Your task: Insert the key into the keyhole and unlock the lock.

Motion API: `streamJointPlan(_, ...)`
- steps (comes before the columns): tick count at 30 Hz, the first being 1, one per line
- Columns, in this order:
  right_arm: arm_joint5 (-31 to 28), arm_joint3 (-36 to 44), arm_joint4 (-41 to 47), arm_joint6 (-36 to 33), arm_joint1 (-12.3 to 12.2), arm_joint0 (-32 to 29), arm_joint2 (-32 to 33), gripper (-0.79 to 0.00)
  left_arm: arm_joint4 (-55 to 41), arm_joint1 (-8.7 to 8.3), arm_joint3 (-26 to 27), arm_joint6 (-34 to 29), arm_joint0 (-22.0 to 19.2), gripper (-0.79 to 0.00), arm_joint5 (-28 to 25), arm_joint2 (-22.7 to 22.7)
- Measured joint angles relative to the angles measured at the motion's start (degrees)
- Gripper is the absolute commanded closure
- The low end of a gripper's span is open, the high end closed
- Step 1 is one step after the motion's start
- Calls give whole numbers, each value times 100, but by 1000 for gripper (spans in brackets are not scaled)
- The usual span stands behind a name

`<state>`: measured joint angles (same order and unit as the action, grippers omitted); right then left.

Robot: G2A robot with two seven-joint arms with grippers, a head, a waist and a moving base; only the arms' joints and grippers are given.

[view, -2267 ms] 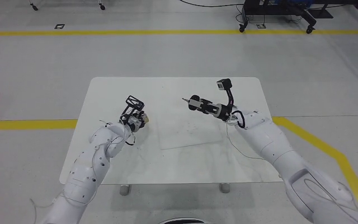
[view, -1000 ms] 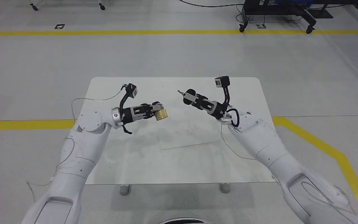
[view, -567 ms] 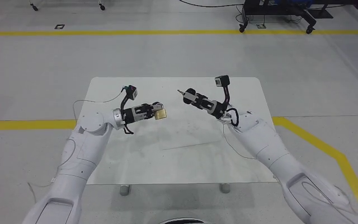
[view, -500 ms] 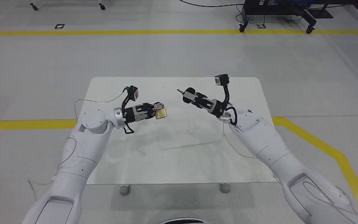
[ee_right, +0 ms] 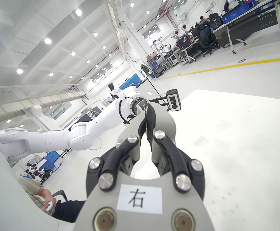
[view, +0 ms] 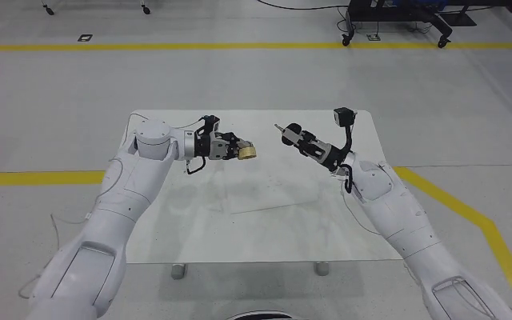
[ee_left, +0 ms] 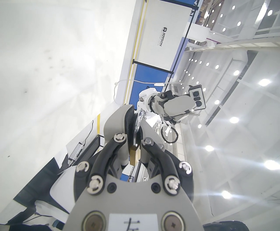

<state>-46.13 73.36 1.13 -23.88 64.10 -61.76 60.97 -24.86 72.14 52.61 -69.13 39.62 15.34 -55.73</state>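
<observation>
top view shows left gripper [view: 237,150] clamping the lock [view: 249,152], right gripper [view: 286,134] clamping the key [view: 278,126].

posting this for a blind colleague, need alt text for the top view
The left gripper holds a brass padlock and the right gripper holds a key. They point toward each other across a gap, above a white table.

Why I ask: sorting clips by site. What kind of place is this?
Probably a big robotics lab or factory hall: yellow floor lines, a white work table, and rows of workbenches under high ceiling lights.
</observation>
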Motion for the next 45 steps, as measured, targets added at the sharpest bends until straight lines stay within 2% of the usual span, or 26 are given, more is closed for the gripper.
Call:
streamJointPlan(15, -4, -20, 5, 0, 3, 10, -10, 0, 17, -4, 13, 4, 9, 0, 8, 0)
streamJointPlan(18, 122, -46, -116, 10, -1, 7, 7, 0, 240, -30, 182, 274, 62, 0, 10, 3)
streamJointPlan(21, 556, 12, -809, -93, -28, 85, 48, 0, 426, -57, 141, 386, -66, 0, 419, -1)
streamJointPlan(23, 548, 195, -1207, -123, -51, 46, 86, 0, 572, -35, 37, 465, -271, 0, 932, 99)
streamJointPlan(26, 553, 485, -1824, -144, -109, -69, 225, 0, 555, 61, -126, 293, -582, 0, 1513, 344)
streamJointPlan(29, 667, 869, -2581, -107, -161, -233, 326, 0, 487, 195, -408, 85, -852, 0, 1867, 637)
streamJointPlan(32, 354, 1191, -3308, -83, -225, -403, 448, 0, 280, 365, -707, 115, -1038, 0, 2102, 915)
streamJointPlan(38, 31, 1489, -3787, 365, -314, -812, 820, 0, -203, 646, -1276, 68, -1256, 0, 2048, 1303)
streamJointPlan(45, 30, 1497, -3791, 366, -315, -818, 821, 0, -625, 853, -1905, 127, -1386, 0, 1969, 1369)
